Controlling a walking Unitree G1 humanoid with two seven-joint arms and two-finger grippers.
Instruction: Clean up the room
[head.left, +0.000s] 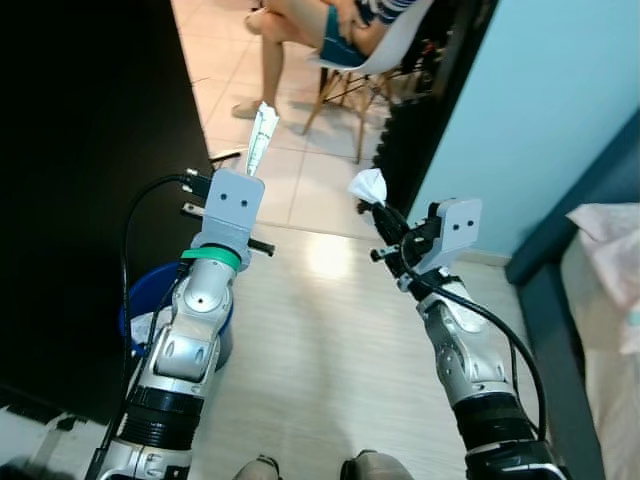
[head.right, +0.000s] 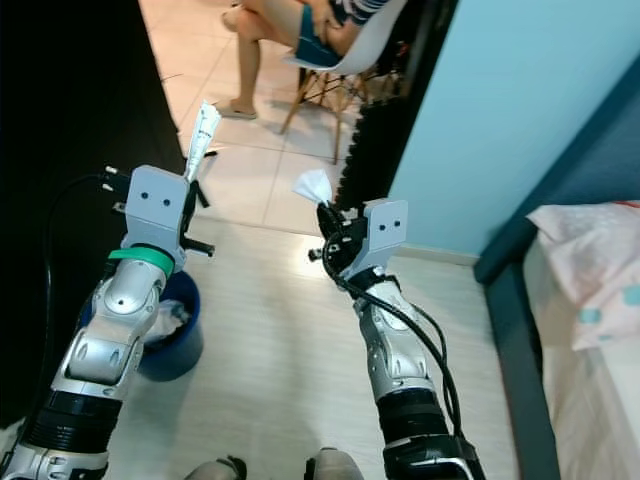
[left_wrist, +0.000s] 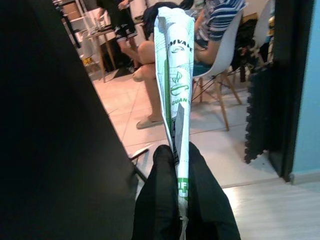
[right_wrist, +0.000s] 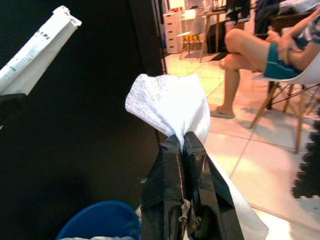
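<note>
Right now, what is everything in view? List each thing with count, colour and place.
Folded wrapper: one, white with green print, pinched in the left end effector.
Crumpled tissue: one, white, pinched in the right end effector.
Bucket: one, blue, on the floor under the left arm, white waste inside.
Chair: one, white seat on wooden legs, on the tiled floor ahead; a person sits on it.
Bed: one, pale pink cover, at the right edge.
Wall: light blue, on the right.
Left end effector: shut on the wrapper.
Right end effector: shut on the tissue.

A blue bin (head.right: 172, 340) stands on the pale floor (head.right: 270, 350).
</note>
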